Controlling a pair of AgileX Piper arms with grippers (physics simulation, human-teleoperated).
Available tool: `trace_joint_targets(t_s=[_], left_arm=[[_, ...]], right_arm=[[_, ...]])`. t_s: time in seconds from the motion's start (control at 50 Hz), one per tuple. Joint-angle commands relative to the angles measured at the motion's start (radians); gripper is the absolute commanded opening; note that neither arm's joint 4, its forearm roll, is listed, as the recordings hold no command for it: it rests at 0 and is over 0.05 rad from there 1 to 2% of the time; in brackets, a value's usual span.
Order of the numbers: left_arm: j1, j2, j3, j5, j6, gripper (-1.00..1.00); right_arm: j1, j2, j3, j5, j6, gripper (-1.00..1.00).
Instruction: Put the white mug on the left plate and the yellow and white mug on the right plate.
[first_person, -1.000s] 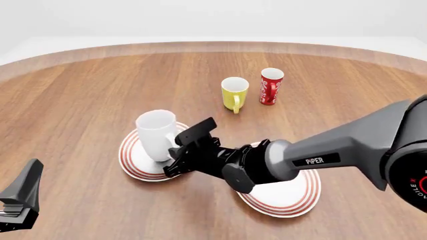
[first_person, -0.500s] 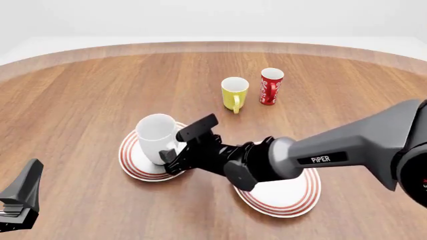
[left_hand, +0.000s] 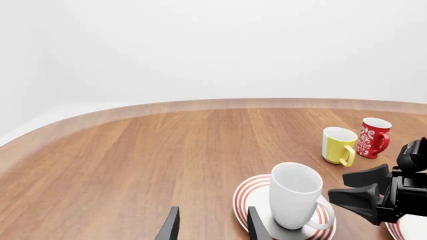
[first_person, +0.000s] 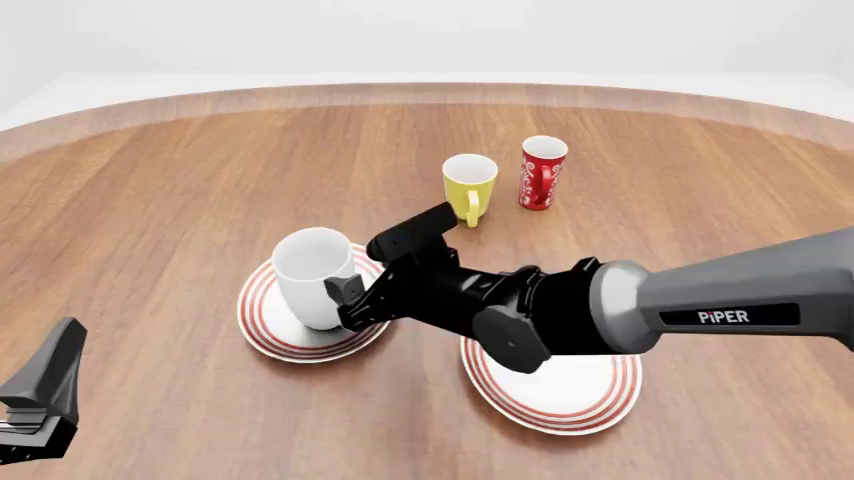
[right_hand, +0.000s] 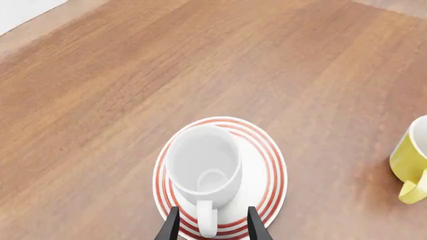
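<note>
A broad round wooden table with a pale edge fills the scene, set against a plain white backdrop. Toward its near left, the left plate — white with red rings at the rim — carries the white mug, which stands upright on it with its handle turned toward the right arm. The right gripper sits just beside that mug; in the right wrist view its two dark fingers are spread to either side of the mug's handle, with a visible gap on each side, so the jaws are released and grasp nothing. The same view looks down into the mug's white interior, centred over the ringed plate. The right plate, of the same red-ringed pattern, lies just beside the left one, toward the right, partly hidden under the right arm's dark forearm. Farther back on the table stands the yellow and white mug, upright, its handle facing the near edge, and close to its right the red cup with white markings, the two near each other but apart. The left gripper hangs low at the near left corner of the table, well apart from everything — its fingers parted and empty in the left wrist view.
</note>
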Motion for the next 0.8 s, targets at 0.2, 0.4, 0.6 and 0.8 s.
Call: trace_joint_targets(t_s=[0.2, 0.4, 0.6, 0.8], left_arm=[[0.000, 0.000, 0.000, 0.000, 0.000, 1.00], [0.000, 0.000, 0.000, 0.000, 0.000, 1.00], [0.000, 0.000, 0.000, 0.000, 0.000, 1.00], [0.000, 0.000, 0.000, 0.000, 0.000, 1.00]], right_arm=[[-0.052, -0.254, 0.089, 0.041, -0.008, 1.00], [-0.100, -0.346, 0.118, 0.051, -0.009, 1.00], [-0.171, -0.424, 0.142, 0.054, -0.010, 1.00], [-0.232, -0.485, 0.165, 0.056, -0.011, 1.00]])
